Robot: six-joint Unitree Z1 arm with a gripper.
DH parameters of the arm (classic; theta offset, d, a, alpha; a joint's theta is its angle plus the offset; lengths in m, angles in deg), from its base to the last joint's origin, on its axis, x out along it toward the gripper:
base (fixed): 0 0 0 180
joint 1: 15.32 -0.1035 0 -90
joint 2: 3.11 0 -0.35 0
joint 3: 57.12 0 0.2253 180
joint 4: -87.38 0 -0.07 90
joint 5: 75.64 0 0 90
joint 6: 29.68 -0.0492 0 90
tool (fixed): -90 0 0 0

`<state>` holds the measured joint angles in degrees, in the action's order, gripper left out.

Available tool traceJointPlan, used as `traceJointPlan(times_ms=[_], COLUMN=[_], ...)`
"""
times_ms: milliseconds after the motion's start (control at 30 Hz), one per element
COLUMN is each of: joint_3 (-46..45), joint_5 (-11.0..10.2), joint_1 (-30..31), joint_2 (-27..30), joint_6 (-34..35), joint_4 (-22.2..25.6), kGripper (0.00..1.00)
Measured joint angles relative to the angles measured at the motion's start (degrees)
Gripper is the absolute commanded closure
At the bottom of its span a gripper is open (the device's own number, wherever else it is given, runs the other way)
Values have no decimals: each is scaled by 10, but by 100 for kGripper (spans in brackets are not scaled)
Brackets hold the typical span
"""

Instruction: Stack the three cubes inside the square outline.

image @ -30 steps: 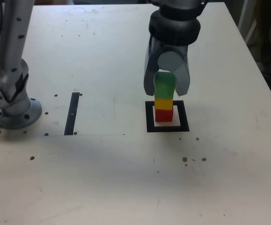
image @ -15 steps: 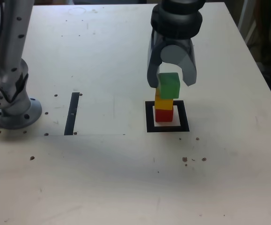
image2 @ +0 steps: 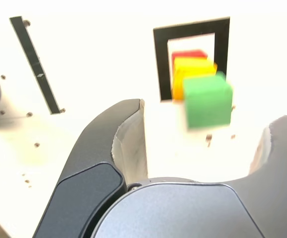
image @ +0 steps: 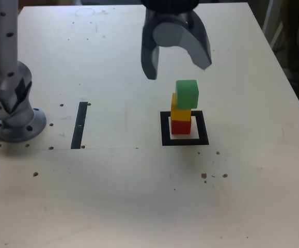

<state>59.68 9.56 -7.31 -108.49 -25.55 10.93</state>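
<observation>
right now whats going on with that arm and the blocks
The arm has built a three-cube stack inside the black square outline: red cube at the bottom, yellow cube in the middle, green cube on top. The gripper hangs open above the stack, touching nothing. The green cube sits shifted a little toward the exterior view's right, overhanging the yellow one, but the stack stands.

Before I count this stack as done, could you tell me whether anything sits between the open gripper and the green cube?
Nothing visible does. The gripper hangs open above the green cube, with only air between them. That cube tops the yellow and red cubes inside the outline.
</observation>
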Motion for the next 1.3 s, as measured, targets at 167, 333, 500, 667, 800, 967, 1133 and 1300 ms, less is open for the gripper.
traceJointPlan(times_ms=[167,333,500,667,800,967,1133,1300], joint_3=[-55,-152,-248,-345,-425,-490,-539,-570], joint_5=[2,3,-3,-11,-17,-20,-13,-8], joint_1=[26,34,35,35,35,35,35,35], joint_2=[74,146,220,292,322,342,349,355], joint_6=[9,12,12,12,15,23,31,47], joint_4=[16,15,9,-4,-28,-66,-121,-158], kGripper=[0,0,0,0,0,0,0,0])
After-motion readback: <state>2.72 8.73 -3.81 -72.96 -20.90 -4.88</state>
